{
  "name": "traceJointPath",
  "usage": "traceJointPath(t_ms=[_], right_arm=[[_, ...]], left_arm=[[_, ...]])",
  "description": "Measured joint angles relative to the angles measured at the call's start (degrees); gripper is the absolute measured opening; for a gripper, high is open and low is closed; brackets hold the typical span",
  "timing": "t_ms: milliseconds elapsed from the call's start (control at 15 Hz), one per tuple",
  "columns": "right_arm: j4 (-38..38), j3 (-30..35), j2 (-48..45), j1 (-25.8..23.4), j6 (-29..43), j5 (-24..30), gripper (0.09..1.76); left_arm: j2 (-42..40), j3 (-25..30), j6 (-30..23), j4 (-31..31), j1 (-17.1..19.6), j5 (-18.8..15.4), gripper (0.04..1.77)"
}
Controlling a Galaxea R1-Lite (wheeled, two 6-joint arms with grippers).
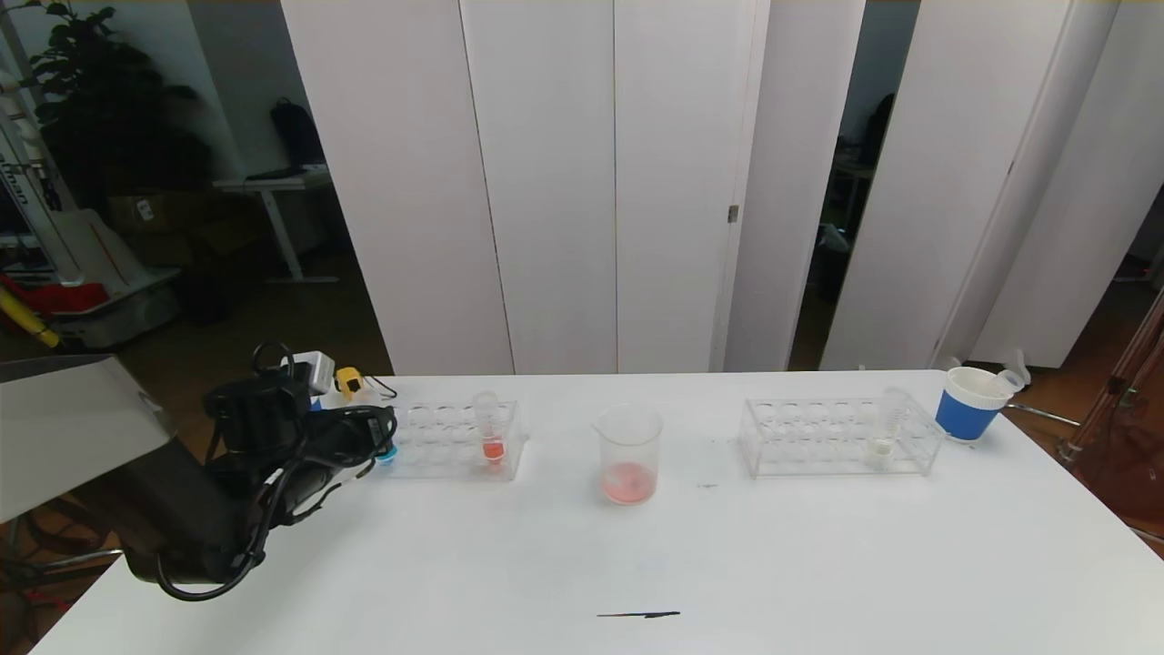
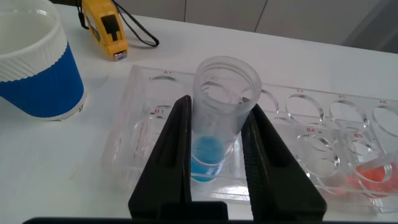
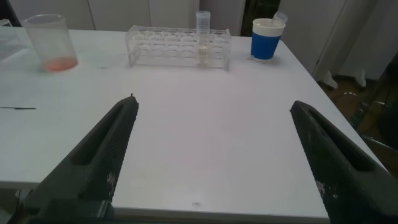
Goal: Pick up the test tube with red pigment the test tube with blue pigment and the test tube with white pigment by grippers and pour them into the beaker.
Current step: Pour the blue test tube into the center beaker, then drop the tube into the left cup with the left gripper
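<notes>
My left gripper [image 2: 219, 106] is shut on the test tube with blue pigment [image 2: 208, 152], one black finger on each side of its clear wall. The tube stands upright in the second hole from the left end of the left rack [image 1: 455, 441]. In the head view the gripper [image 1: 382, 448] sits at that rack's left end. The test tube with red pigment [image 1: 491, 432] stands further along the same rack. The beaker [image 1: 628, 452], with a little red liquid in its bottom, is at mid-table. The test tube with white pigment [image 1: 884, 428] stands in the right rack [image 1: 841, 437]. My right gripper [image 3: 214, 106] hangs open over bare table.
A blue-and-white paper cup [image 1: 968, 405] stands right of the right rack. Another such cup [image 2: 37, 62] and a yellow tape measure [image 2: 107, 26] lie close to the left rack. A thin dark mark [image 1: 638, 615] lies near the table's front edge.
</notes>
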Motion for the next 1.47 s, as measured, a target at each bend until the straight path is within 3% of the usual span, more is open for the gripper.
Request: traceJointPath(t_ms=[800,1467], right_arm=[[0.0,0.0,0.0,0.0,0.0,0.0,1.75],[0.0,0.0,0.0,0.0,0.0,0.0,1.75]], left_arm=[[0.3,-0.4,0.1,0.1,-0.1,-0.1,0.57],[-5.5,-0.5,0.6,0.7,0.4,-1.9,0.57]])
